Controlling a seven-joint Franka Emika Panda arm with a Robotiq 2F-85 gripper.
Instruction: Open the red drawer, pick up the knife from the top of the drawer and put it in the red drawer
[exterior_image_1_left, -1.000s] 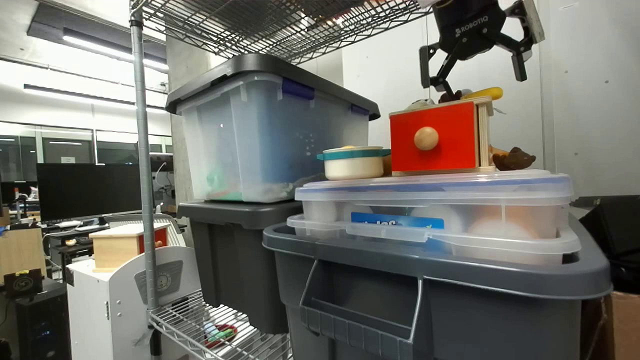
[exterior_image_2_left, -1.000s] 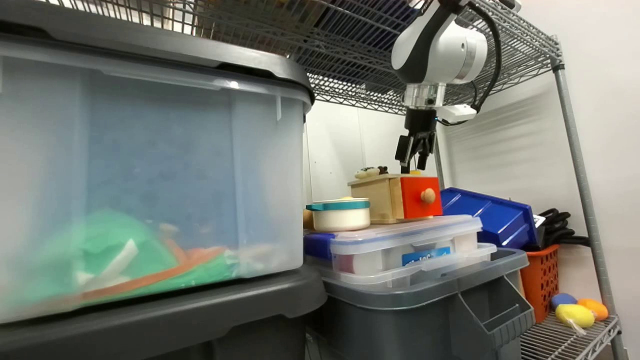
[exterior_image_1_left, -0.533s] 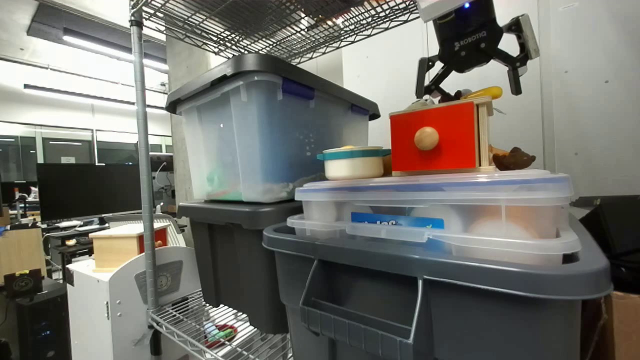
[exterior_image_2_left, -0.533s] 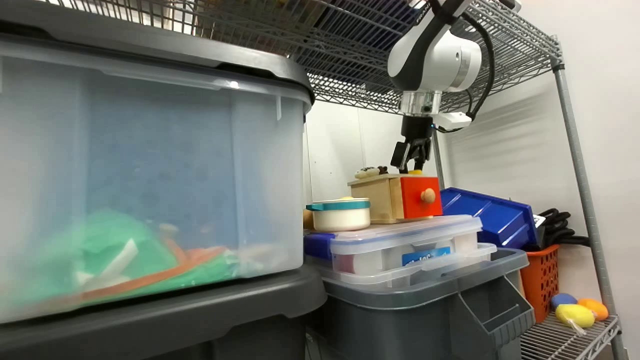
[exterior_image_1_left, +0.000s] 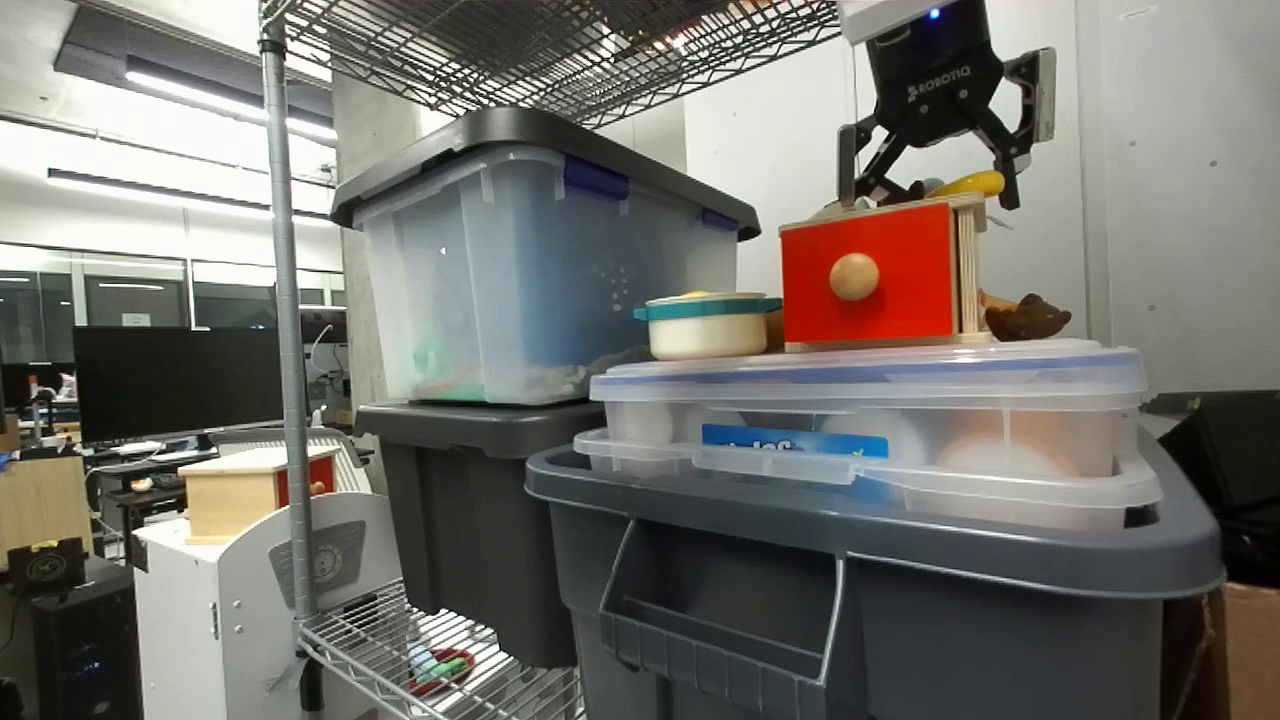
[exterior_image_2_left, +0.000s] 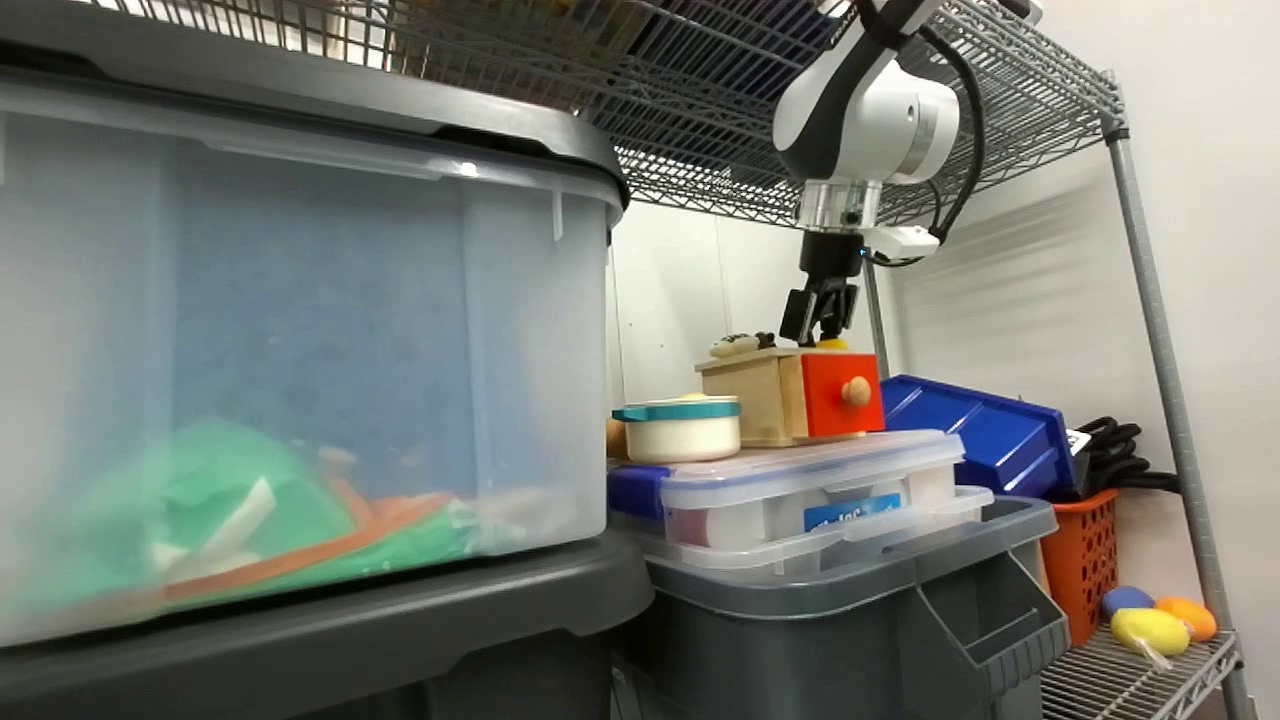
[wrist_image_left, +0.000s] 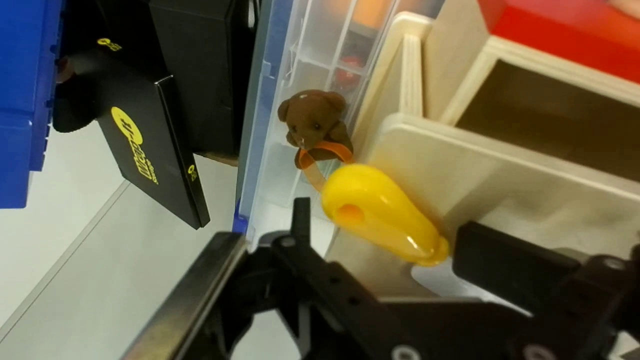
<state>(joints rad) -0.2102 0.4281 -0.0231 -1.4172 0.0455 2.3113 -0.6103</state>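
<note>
The red drawer (exterior_image_1_left: 868, 275) is pulled out from its pale wooden box; in the wrist view its dark inside (wrist_image_left: 555, 120) shows behind the red front. On top of the box lies the knife, its fat yellow handle (wrist_image_left: 385, 217) reaching past the edge. Part of its pale grey blade (wrist_image_left: 442, 277) shows; the gripper covers the rest. My gripper (wrist_image_left: 390, 239) is low over the box top, open, one finger on each side of the handle. One finger (wrist_image_left: 505, 260) is close to the handle's narrow end, while a gap separates the opposite fingertip (wrist_image_left: 301, 220) from it.
The box stands on a clear lidded tub (exterior_image_1_left: 870, 385) over a dark grey bin (exterior_image_1_left: 950, 620). A teal-rimmed pot (exterior_image_2_left: 690, 430) sits beside it, a brown bear figure (wrist_image_left: 312, 120) behind. Other small items (exterior_image_2_left: 738, 346) share the box top. A wire shelf (exterior_image_2_left: 720, 130) hangs overhead.
The gripper has come down toward the box top, and its fingers have drawn somewhat closer together. The drawer and the knife look about the same.
</note>
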